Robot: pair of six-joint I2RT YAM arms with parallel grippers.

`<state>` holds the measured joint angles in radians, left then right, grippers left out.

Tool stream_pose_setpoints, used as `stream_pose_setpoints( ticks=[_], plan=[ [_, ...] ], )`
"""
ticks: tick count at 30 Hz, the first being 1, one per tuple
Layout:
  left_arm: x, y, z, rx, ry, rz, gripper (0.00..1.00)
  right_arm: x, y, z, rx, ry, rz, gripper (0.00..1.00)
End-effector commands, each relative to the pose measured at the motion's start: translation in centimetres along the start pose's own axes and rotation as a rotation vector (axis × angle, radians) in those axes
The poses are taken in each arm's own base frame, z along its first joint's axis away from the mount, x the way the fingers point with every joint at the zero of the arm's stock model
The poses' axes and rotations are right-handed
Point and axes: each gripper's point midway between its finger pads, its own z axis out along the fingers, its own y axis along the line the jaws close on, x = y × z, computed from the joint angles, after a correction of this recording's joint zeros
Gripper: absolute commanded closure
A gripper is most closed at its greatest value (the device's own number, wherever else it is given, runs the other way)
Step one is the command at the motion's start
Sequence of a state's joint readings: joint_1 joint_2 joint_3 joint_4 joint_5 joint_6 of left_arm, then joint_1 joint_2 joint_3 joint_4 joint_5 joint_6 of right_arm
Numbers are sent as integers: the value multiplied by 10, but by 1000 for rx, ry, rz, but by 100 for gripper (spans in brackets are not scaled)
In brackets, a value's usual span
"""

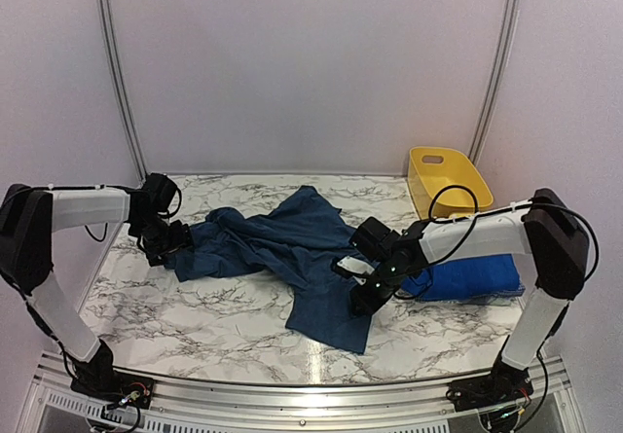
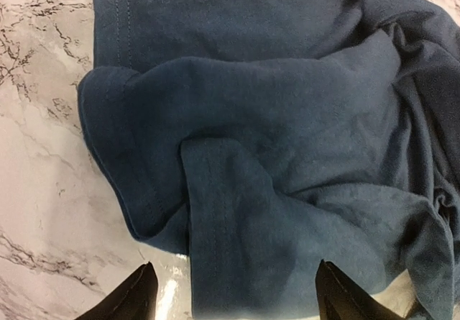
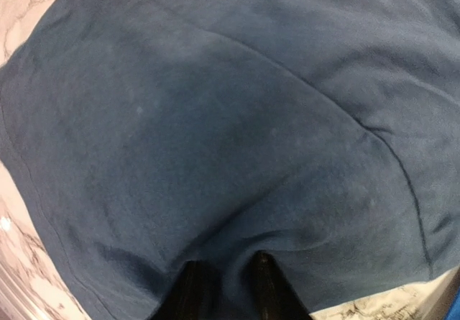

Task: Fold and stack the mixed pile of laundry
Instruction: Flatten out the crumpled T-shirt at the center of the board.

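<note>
I judge this the spreading step: the dark shirt (image 1: 292, 248) lies crumpled on the counter (image 1: 195, 306). My left pincer (image 2: 236, 266) stands wide over the shirt's sleeve hem. The right pincer (image 3: 226, 262) is narrow on its lower part, and whether it grips I cannot tell. Next I need both edges pinched, then drawn apart.

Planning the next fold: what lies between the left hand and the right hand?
The dark blue garment, rumpled on the marble table, fills the stretch from left hand to right hand; the top view shows it.
</note>
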<state>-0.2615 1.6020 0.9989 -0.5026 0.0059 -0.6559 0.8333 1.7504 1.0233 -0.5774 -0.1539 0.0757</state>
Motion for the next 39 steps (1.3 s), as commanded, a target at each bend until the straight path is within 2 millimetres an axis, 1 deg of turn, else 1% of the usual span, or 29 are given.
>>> stream_pose_setpoints(
  ticks=[1,3,5,8,10,13,16,18,20,24,28,30,33,34,37,39],
  plan=[
    [-22,-6,17,-23,-25,20,23,67,0,38,-15,239,39,82],
    [-30,-7,22,-27,-36,19,23,68,1,39,-20,247,46,92],
    [-39,-10,27,-23,-40,25,24,69,3,39,-32,248,53,100],
    [-46,-13,35,-30,-35,38,25,70,5,38,-37,247,65,100],
    [-49,-11,40,-40,-31,39,25,68,5,35,-38,239,71,100],
    [-47,-9,50,-40,-3,39,25,63,7,32,-41,225,72,100],
    [-45,-8,54,-41,10,49,26,57,8,29,-42,210,73,100],
    [-43,-7,51,-40,9,55,29,51,9,25,-45,194,74,100],
    [-37,-10,43,-6,20,56,33,41,12,18,-55,166,75,100],
    [-27,-9,24,34,9,58,46,17,18,-3,-71,84,75,100],
    [-17,-8,10,66,10,71,52,-6,24,-21,-89,15,72,100],
    [-12,-7,11,74,23,72,53,-12,25,-26,-101,-4,72,100],
    [-6,-7,14,79,44,80,59,-17,26,-31,-107,-21,73,100],
    [-6,-6,16,71,44,78,59,-18,25,-32,-107,-24,75,100],
    [-13,-2,17,39,18,75,48,-19,23,-35,-114,-32,85,100],
    [-21,-2,19,21,2,73,47,-18,22,-37,-117,-36,92,100]
  ],
)
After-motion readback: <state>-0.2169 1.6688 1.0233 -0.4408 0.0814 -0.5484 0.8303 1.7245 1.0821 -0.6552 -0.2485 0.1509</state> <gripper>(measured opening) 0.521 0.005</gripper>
